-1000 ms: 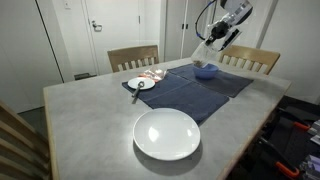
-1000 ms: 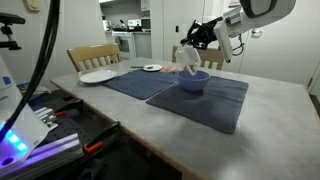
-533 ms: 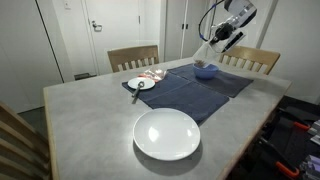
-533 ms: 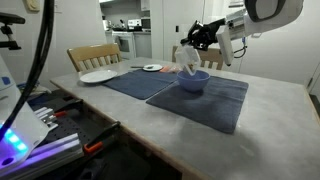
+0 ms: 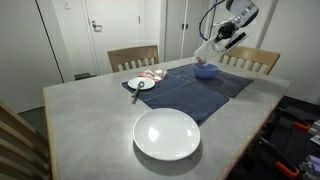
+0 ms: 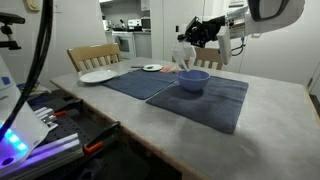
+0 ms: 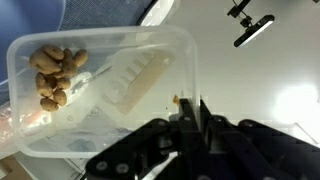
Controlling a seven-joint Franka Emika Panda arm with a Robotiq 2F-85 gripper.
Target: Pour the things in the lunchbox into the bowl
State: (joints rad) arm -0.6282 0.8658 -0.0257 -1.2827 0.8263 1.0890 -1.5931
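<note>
The claw point(image 7: 190, 108) grips the rim of the lunchbox point(image 6: 183, 56). We see the box now higher above the bowl point(image 6: 193, 80), yet nuts point(image 7: 52, 75) remain inside, so the pouring seems unfinished.

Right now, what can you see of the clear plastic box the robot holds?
The clear, see-through plastic lunchbox is rectangular, shallow, with rounded corners and no lid. The gripper pinches its rim, holding it tilted in the air over the small round blue bowl. Small brown pieces, maybe nuts, sit bunched in one corner.
</note>
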